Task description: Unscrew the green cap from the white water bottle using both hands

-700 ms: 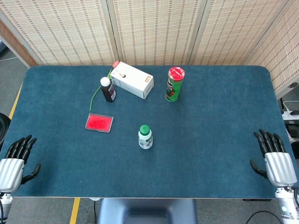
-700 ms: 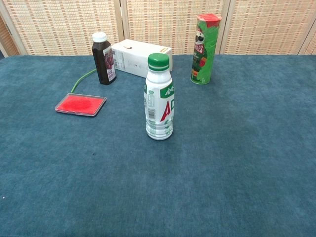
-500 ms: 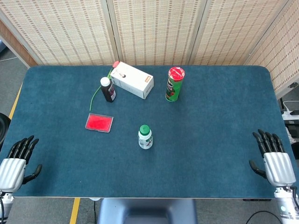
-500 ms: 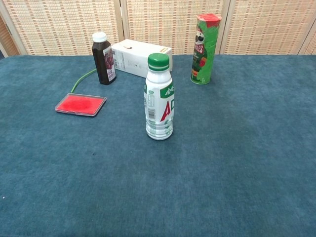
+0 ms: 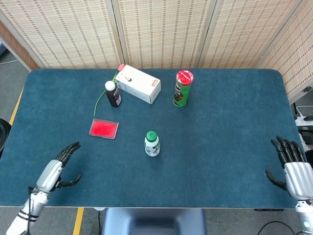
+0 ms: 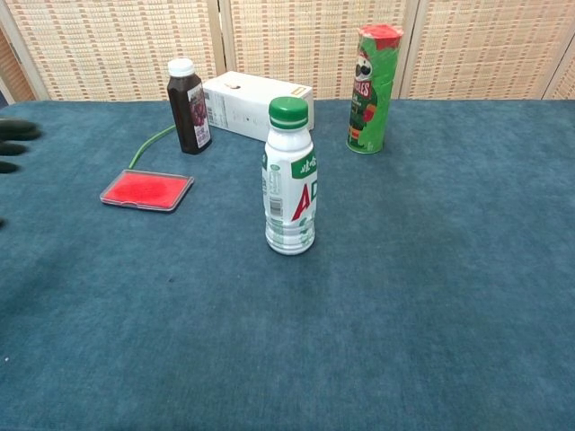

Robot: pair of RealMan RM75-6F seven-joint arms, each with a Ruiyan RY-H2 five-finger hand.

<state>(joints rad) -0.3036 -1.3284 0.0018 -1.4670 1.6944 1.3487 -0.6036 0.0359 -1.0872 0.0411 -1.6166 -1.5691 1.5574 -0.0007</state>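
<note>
A white water bottle (image 6: 289, 189) with its green cap (image 6: 288, 110) screwed on stands upright on the blue table (image 5: 220, 122), well beyond the fingertips of both hands. The left hand (image 5: 55, 170) is released, fingers spread. The right hand (image 5: 292, 169) seems likewise released at the table's edge.

White bottle (image 6: 289, 196), green cap (image 6: 288, 110), red and green label print. Green can (image 6: 373, 90), red lid. White box (image 5: 138, 83) at 11 o'clock. Dark bottle (image 6: 188, 109), white cap. Red tray (image 6: 146, 190). Teal-blue table (image 5: 220, 127). Silver hands, black fingers (image 5: 69, 150).
</note>
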